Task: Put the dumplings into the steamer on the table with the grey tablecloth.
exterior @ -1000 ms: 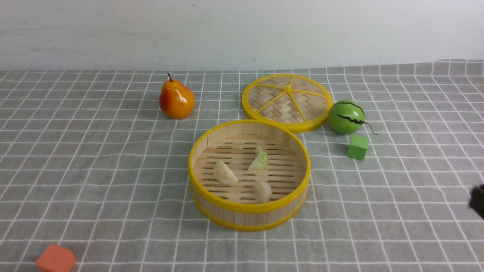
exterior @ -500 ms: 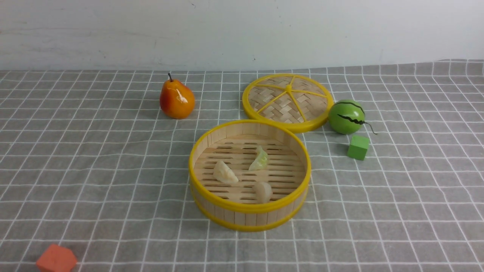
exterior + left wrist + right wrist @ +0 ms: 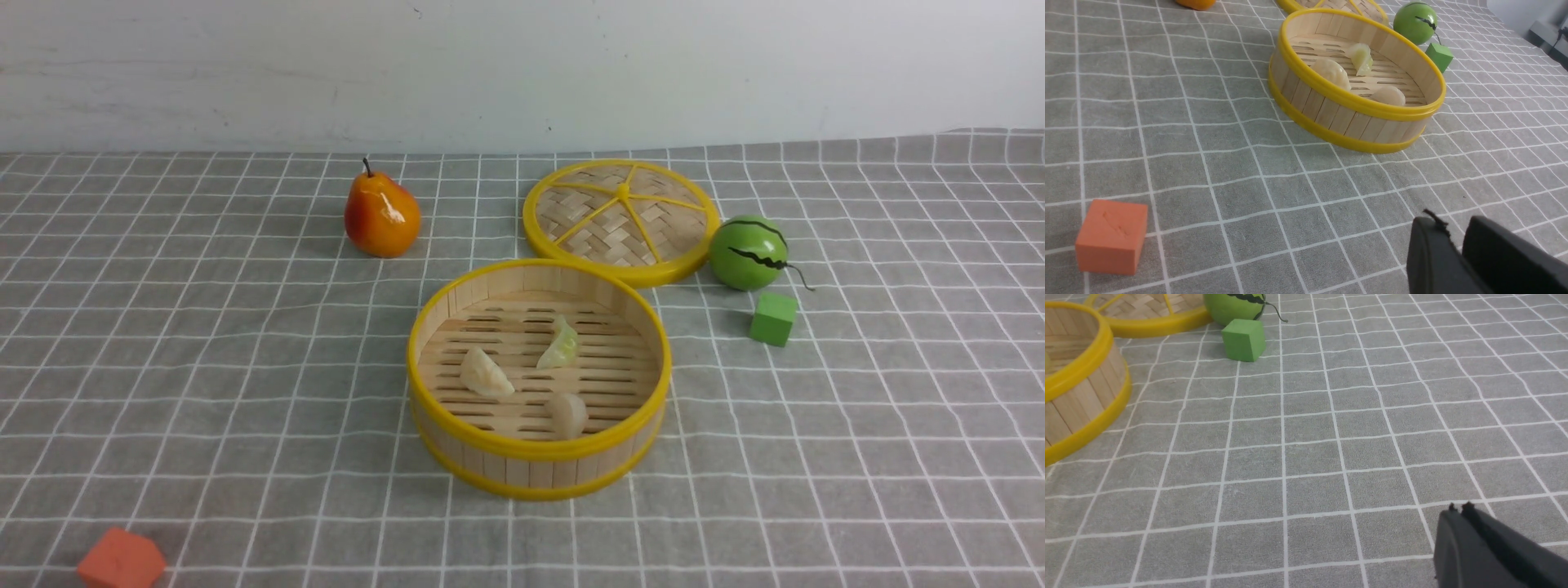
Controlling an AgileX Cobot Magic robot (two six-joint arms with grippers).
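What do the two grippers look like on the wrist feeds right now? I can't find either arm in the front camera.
Only fingertips show. The left gripper has two matte black fingers, broad and rounded, with a small frayed nub at one tip. The right gripper is likewise matte black, its fingers ending in small ragged points. No markings or arm links are visible in any view.

Front view faces the wall from above; both low wrist views share its steamer and green cube.
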